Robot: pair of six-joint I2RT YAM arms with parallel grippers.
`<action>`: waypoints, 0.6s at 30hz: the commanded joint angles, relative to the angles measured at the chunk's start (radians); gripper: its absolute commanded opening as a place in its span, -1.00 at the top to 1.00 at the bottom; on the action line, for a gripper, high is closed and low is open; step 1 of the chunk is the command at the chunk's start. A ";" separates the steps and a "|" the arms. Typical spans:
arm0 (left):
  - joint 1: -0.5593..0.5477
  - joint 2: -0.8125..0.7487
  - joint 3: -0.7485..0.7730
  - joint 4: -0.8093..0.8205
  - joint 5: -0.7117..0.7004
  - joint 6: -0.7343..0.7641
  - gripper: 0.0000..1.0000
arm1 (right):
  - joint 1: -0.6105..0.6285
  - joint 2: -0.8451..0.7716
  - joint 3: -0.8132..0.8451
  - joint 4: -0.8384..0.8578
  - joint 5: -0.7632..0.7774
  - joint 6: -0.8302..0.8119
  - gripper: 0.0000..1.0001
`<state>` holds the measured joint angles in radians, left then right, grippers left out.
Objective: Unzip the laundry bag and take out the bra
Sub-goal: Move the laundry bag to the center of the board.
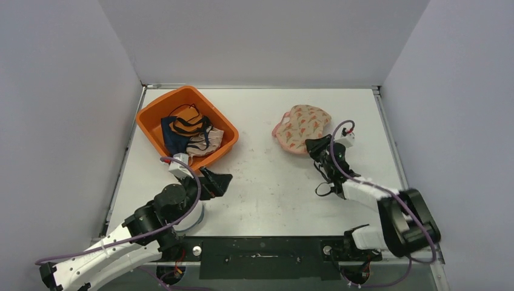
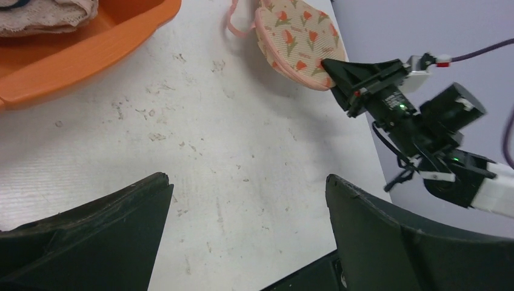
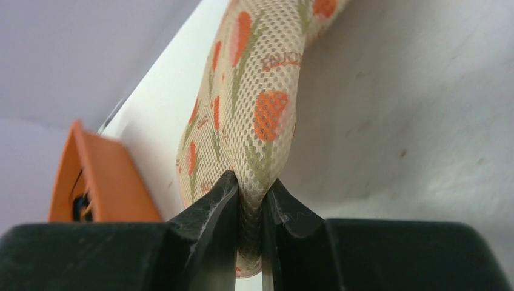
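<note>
The laundry bag is a cream mesh pouch with orange tulip prints, held up above the back right of the table; it also shows in the left wrist view and the right wrist view. My right gripper is shut on the bag's near edge, the mesh pinched between its fingertips. My left gripper is open and empty over bare table near the bin, its fingers wide apart. The bra inside the bag is hidden.
An orange bin holding several garments stands at the back left, its rim also in the left wrist view and the right wrist view. White walls enclose the table on three sides.
</note>
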<state>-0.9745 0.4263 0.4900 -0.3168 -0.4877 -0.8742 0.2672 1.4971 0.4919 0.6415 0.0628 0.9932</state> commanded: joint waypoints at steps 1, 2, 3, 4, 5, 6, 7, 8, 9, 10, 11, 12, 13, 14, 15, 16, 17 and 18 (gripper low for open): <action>-0.001 0.011 -0.027 0.104 0.096 -0.012 -0.96 | 0.159 -0.385 -0.106 -0.237 0.129 -0.086 0.89; 0.000 0.026 -0.027 0.117 0.124 -0.005 -0.96 | 0.217 -0.469 -0.124 -0.314 0.170 -0.087 0.89; -0.002 0.047 -0.025 0.121 0.152 -0.006 -0.96 | 0.271 -0.552 -0.135 -0.396 0.210 -0.077 0.89; -0.005 0.068 -0.022 0.124 0.171 -0.011 -0.96 | 0.332 -0.630 -0.142 -0.476 0.260 -0.061 0.89; -0.009 0.090 -0.022 0.132 0.196 -0.015 -0.97 | 0.391 -0.701 -0.152 -0.550 0.313 -0.041 0.89; -0.013 0.110 -0.025 0.140 0.210 -0.023 -0.97 | 0.446 -0.793 -0.164 -0.611 0.360 -0.016 0.89; -0.017 0.126 -0.029 0.151 0.222 -0.032 -0.97 | 0.498 -0.849 -0.183 -0.681 0.403 0.017 0.89; -0.021 0.141 -0.037 0.166 0.232 -0.043 -0.97 | 0.541 -0.903 -0.195 -0.736 0.435 0.052 0.89; -0.026 0.153 -0.048 0.186 0.242 -0.052 -0.97 | 0.585 -0.947 -0.208 -0.782 0.464 0.090 0.89; -0.032 0.166 -0.061 0.212 0.251 -0.059 -0.96 | 0.621 -0.979 -0.224 -0.819 0.488 0.124 0.89; -0.042 0.178 -0.072 0.231 0.252 -0.068 -0.96 | 0.661 -1.004 -0.240 -0.847 0.514 0.165 0.89; -0.058 0.193 -0.082 0.251 0.245 -0.077 -0.94 | 0.700 -1.020 -0.258 -0.865 0.540 0.199 0.89; -0.088 0.213 -0.088 0.263 0.226 -0.088 -0.93 | 0.734 -1.025 -0.273 -0.873 0.567 0.226 0.89; -0.129 0.235 -0.087 0.265 0.186 -0.099 -0.93 | 0.777 -1.019 -0.284 -0.867 0.595 0.246 0.89; -0.174 0.256 -0.082 0.260 0.136 -0.110 -0.92 | 0.807 -1.005 -0.291 -0.850 0.618 0.259 0.89; -0.222 0.274 -0.077 0.253 0.082 -0.121 -0.92 | 0.829 -0.976 -0.294 -0.825 0.635 0.261 0.89; -0.261 0.291 -0.074 0.249 0.037 -0.133 -0.92 | 0.850 -0.939 -0.292 -0.796 0.645 0.258 0.89; -0.294 0.308 -0.073 0.250 0.003 -0.145 -0.92 | 0.870 -0.890 -0.287 -0.765 0.653 0.256 0.89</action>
<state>-1.1500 0.6888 0.4015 -0.1452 -0.3367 -0.9634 1.0683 0.5083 0.1932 -0.1841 0.5739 1.1812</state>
